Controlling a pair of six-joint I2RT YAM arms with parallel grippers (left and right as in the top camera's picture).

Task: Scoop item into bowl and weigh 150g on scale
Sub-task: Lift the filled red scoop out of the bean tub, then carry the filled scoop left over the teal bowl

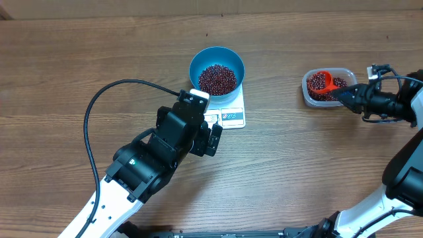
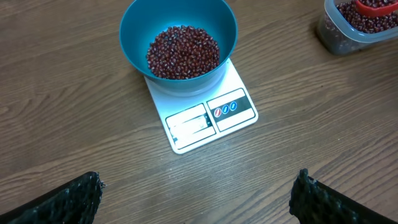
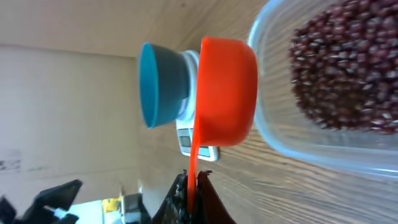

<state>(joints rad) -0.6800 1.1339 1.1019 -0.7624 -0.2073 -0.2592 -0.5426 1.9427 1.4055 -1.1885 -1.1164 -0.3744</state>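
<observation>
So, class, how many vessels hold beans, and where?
3: the blue bowl on the scale, the clear tub at the right, and the red scoop over that tub, in the right end effector.

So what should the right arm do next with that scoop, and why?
Probably lift the scoop clear of the tub and carry it to the bowl. The right gripper is shut on its handle, the scoop looks loaded with beans, and the bowl sits on the scale only partly filled.
</observation>
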